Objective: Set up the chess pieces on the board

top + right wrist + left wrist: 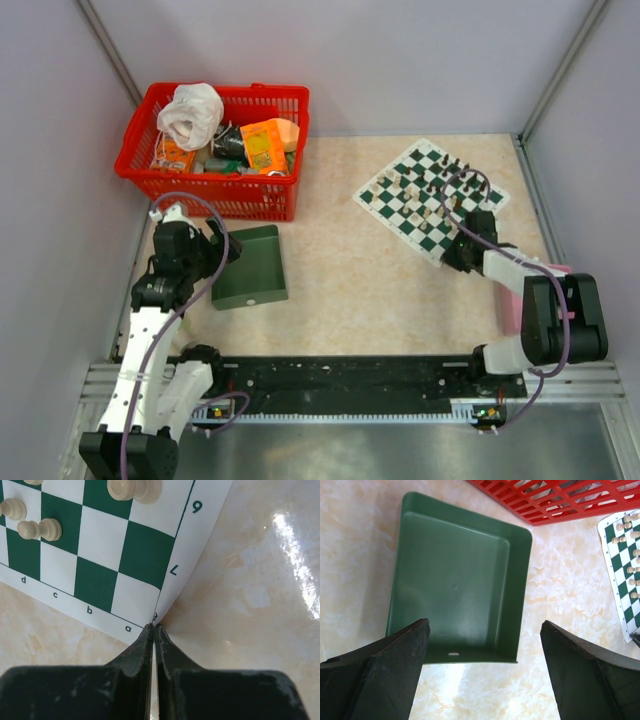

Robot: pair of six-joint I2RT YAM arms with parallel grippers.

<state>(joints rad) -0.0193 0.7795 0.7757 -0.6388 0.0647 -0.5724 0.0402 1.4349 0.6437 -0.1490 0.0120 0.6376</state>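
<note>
The board point(398, 216) lies at the far right of the table, turned diagonally. Black chess pieces point(440, 185) stand toward its far right side, and cream ones across its left and middle. My right gripper point(450, 257) is at the board's near corner. In the right wrist view it point(153, 626) is shut on that corner of the board point(100, 580), by the "a" label, and the white border curls up between the fingers. Cream pieces point(40, 528) stand a few squares away. My left gripper point(224, 248) is open and empty over the dark green tray point(455, 580).
A red basket point(215, 150) full of packets and a white bag stands at the far left, behind the tray point(248, 265). The left wrist view shows the board's edge point(620, 575) and the basket point(560, 500). Something pink point(510, 300) lies under the right arm.
</note>
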